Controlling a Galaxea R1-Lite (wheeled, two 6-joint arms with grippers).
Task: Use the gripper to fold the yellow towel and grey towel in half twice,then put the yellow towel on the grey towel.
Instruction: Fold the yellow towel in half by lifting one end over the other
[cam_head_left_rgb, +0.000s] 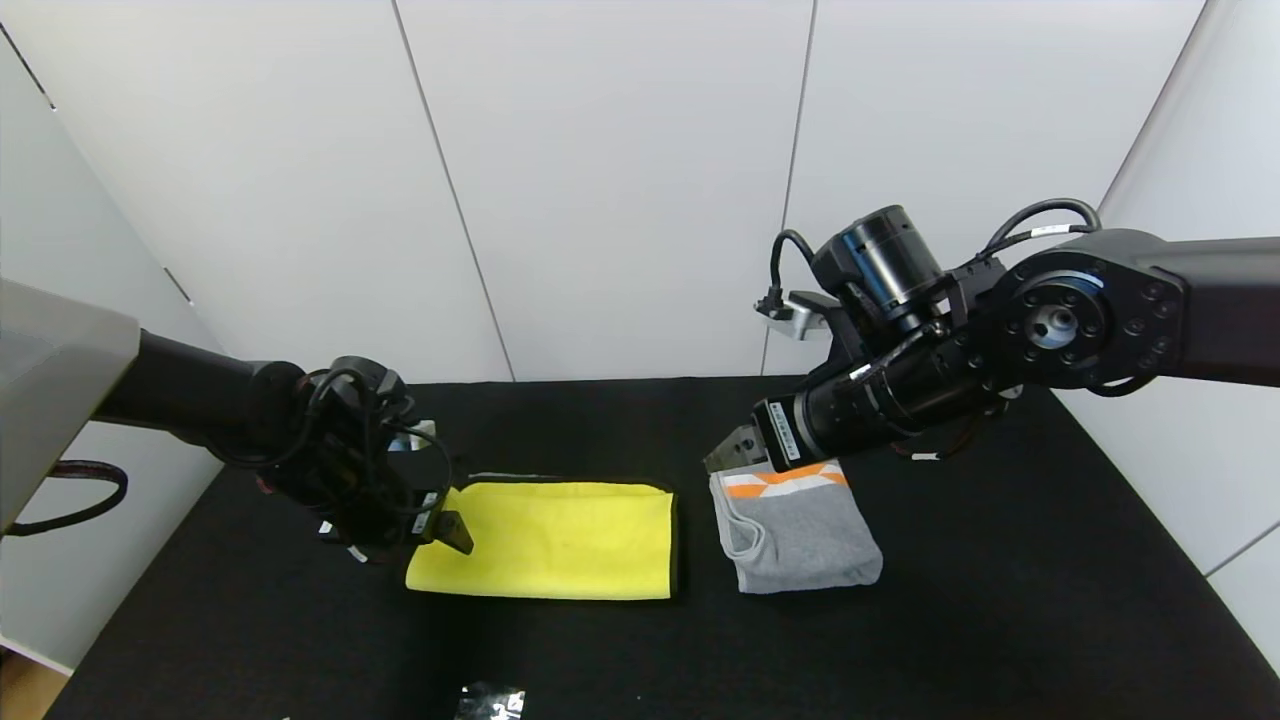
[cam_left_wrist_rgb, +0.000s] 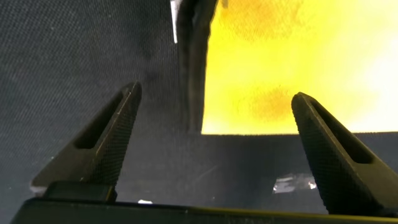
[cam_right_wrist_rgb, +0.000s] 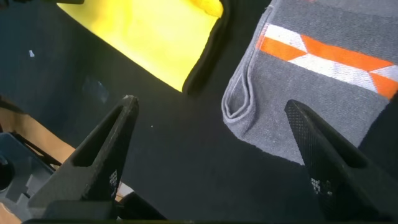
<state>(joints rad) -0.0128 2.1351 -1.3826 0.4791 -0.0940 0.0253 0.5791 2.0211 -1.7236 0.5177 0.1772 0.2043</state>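
Yellow towel (cam_head_left_rgb: 555, 540) lies long axis left-right, its left short edge at the released left end effector (cam_head_left_rgb: 440, 520); the right end effector (cam_head_left_rgb: 735, 447), also released, hovers over the grey towel (cam_head_left_rgb: 800, 535).

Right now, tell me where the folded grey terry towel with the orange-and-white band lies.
In the head view, the grey towel lies right of centre on the black table, beside the yellow towel, under the open right gripper.

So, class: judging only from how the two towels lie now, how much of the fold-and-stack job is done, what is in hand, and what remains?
Done: the grey towel lies as a compact folded bundle; the yellow towel is a long flat rectangle, seemingly folded once. In hand: nothing is gripped; the left claw is open at the yellow towel's left edge, the right claw open above the grey one's banded end. Left: likely the yellow towel's second fold, then placing it on the grey.
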